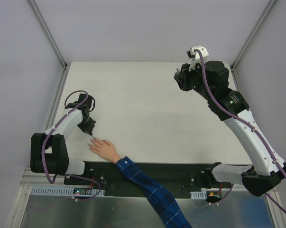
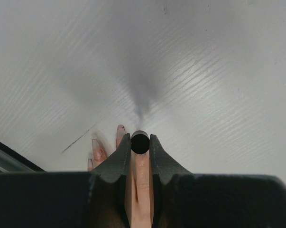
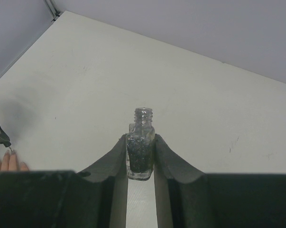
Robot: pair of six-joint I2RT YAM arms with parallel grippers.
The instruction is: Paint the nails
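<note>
A white table [image 1: 147, 109] stands between pale walls and metal corner posts. At its near left, the left gripper [image 1: 91, 134] hangs right at the fingertips of a flesh-coloured hand [image 1: 104, 148] lying flat with its fingers spread. The hand's blue plaid sleeve [image 1: 150, 185] is cut off by the bottom edge. The gripper's jaws are pinched tight on a small black round cap [image 2: 140, 142]. A thin brush hangs beneath the cap and reaches down to the fingertips of the hand. The nails [image 2: 120, 128] lie just beside and below that cap, pinkish, with a reddish smudge on one finger; from above they are too small to make out. On the far right, well apart from the hand, the right gripper [image 3: 141, 142] is clamped on a little glass bottle [image 3: 143, 118] with an open neck and dark contents. The jaws cover its sides, and nothing on it can be read.
</note>
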